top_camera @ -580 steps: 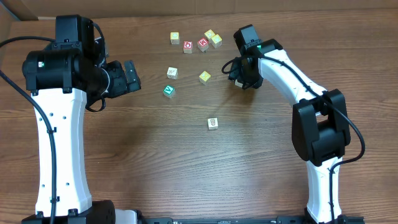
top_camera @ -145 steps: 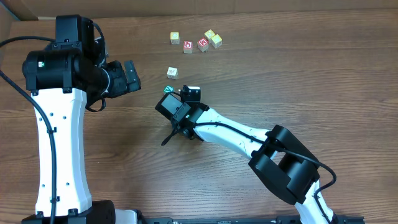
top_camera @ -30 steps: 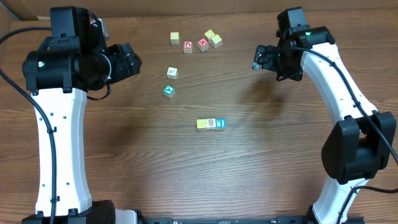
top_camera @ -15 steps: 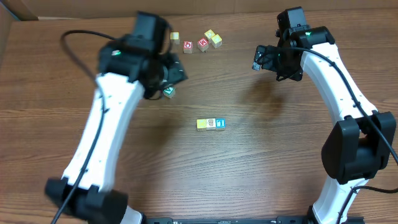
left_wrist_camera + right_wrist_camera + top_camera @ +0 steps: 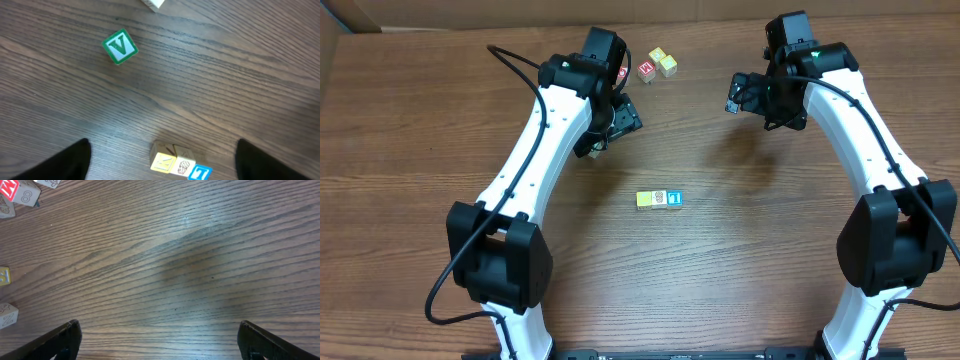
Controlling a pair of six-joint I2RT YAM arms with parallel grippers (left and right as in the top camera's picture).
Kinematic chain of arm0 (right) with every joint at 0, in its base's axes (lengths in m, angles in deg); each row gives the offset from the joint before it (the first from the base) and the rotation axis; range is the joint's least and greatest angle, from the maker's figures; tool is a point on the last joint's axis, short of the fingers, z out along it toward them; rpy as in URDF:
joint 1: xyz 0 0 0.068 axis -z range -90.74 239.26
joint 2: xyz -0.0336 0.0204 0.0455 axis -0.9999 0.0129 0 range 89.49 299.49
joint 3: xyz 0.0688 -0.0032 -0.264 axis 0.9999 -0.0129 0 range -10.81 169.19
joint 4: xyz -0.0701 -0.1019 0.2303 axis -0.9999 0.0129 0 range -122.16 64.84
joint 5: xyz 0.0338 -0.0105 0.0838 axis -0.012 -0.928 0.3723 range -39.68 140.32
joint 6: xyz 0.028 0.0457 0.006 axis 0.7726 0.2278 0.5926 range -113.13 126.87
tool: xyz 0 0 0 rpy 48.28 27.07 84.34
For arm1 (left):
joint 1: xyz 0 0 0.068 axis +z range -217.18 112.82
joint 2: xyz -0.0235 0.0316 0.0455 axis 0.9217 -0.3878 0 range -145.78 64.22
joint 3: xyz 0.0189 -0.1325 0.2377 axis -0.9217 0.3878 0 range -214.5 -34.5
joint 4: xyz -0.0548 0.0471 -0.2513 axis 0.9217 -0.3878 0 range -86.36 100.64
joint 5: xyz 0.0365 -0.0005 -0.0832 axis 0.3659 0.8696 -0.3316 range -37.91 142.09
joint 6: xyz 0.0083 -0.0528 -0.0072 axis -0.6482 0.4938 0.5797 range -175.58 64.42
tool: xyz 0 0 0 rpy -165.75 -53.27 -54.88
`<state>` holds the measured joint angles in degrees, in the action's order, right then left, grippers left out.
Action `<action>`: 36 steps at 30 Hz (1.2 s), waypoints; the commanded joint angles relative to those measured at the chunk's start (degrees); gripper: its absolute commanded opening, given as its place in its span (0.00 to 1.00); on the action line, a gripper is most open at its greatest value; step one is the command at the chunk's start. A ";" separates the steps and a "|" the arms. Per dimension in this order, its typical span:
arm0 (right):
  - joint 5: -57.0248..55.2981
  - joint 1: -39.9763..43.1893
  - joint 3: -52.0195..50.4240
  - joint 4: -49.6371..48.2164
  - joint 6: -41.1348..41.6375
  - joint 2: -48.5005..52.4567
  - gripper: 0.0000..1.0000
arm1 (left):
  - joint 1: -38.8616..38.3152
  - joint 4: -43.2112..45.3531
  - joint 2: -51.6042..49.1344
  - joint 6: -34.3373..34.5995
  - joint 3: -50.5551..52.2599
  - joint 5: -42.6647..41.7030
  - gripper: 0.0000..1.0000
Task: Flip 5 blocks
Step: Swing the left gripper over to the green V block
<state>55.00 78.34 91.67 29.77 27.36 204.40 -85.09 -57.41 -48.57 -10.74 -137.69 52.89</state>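
Observation:
Three blocks lie in a row (image 5: 660, 199) at the table's middle: yellow, cream and blue-faced. The left wrist view shows the same row (image 5: 180, 166) at the bottom edge. A green V block (image 5: 120, 47) lies apart to the upper left, and a white block's corner (image 5: 152, 3) shows at the top. My left gripper (image 5: 623, 117) hangs open above the wood; in its own view (image 5: 162, 145) nothing sits between the fingers. My right gripper (image 5: 740, 95) stands open at the back right, over bare wood (image 5: 159, 330). In the overhead view the left arm covers the green and white blocks.
A red-faced cube (image 5: 646, 70) and two pale yellow cubes (image 5: 667, 66) sit at the back centre; another red cube is partly hidden behind the left arm. Cubes also show at the left edge of the right wrist view (image 5: 27, 195). A cardboard edge (image 5: 520, 12) runs along the back.
My left arm has swung from the far left toward the back centre, over the green and white blocks, and its jaws have closed a little. The right arm has risen and its jaws have opened wider, and the row of three has been put together.

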 commanded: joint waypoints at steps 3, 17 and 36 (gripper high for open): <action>0.35 -0.04 0.48 -0.28 -0.63 -0.13 1.00 | -0.02 1.27 -3.93 0.61 -0.02 2.93 0.84; 0.37 -0.04 0.48 -0.28 -0.63 -0.13 1.00 | 0.52 4.76 -5.99 -1.97 -0.02 11.39 0.71; 0.35 -0.04 0.48 -0.28 -0.63 -0.13 1.00 | 2.60 3.78 -12.50 2.21 0.00 10.75 0.69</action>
<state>55.00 78.34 91.67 29.77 27.21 204.43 -82.45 -53.41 -57.95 -13.60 -137.69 62.66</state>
